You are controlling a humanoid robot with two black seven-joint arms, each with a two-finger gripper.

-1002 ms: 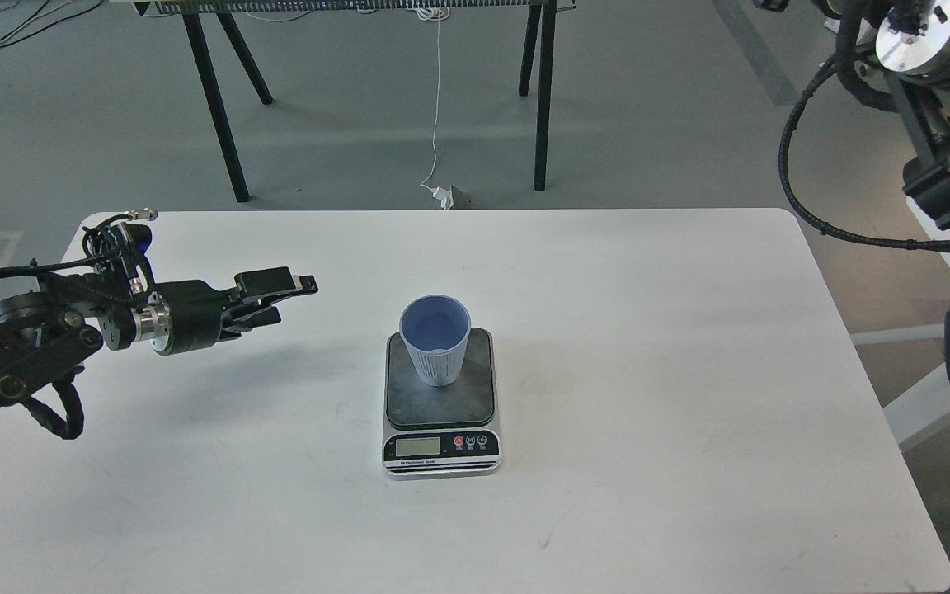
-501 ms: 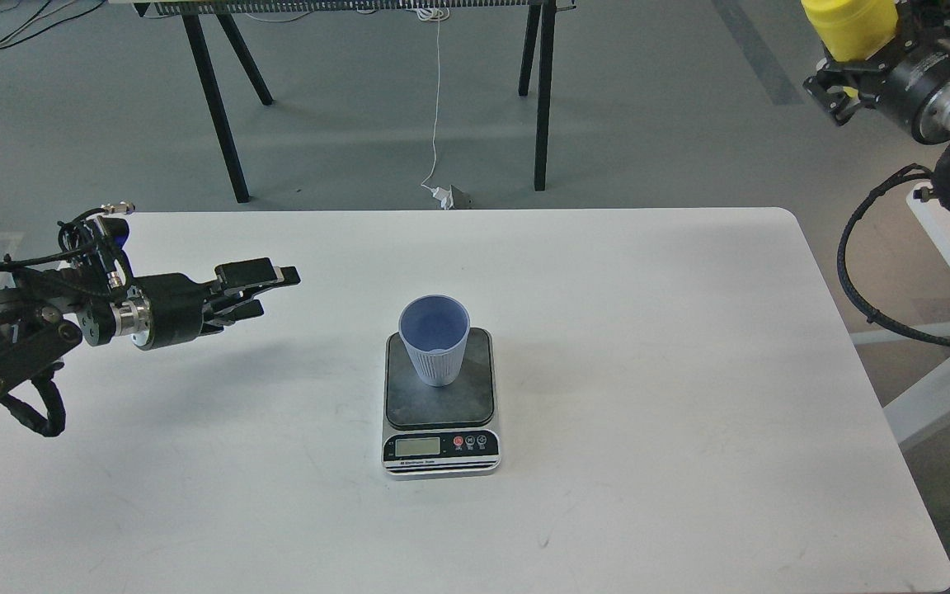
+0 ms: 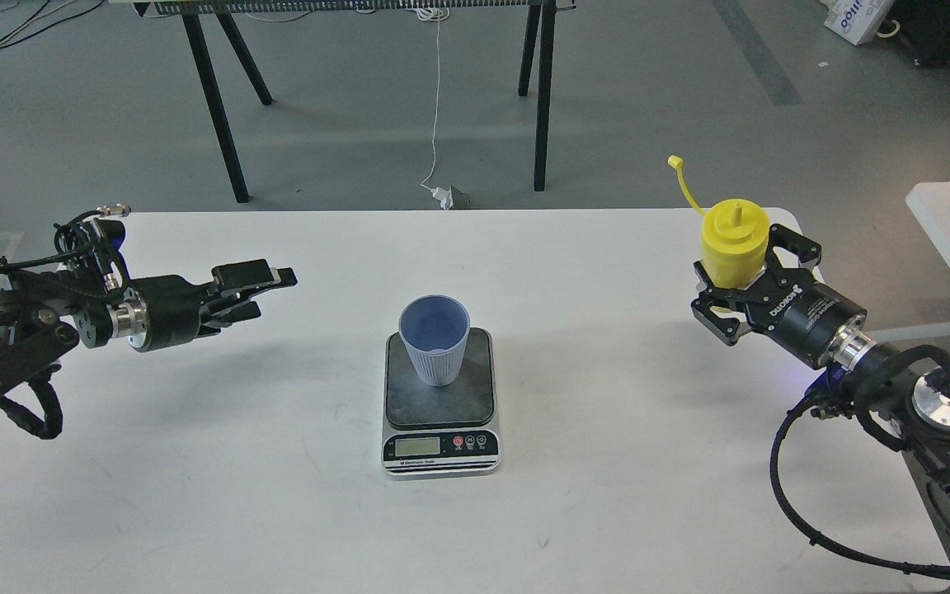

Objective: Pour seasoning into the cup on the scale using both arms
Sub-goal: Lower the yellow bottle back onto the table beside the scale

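While the scale (image 3: 440,400) sits nearest on the white table (image 3: 277,511), display toward the front, the light blue cup (image 3: 435,339) stands upright on its dark plate. Well to the left, the left gripper (image 3: 265,293) hovers with fingers spread, holding nothing. Far right, the right gripper (image 3: 751,276) clamps the upright yellow seasoning bottle (image 3: 733,242), its cap strap (image 3: 684,183) sticking up.

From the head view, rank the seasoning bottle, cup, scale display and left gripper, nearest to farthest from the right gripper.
1. Seasoning bottle, held in the right gripper.
2. Cup, centre, on the scale.
3. Scale display, front edge; close to the cup's distance.
4. Left gripper, far left.
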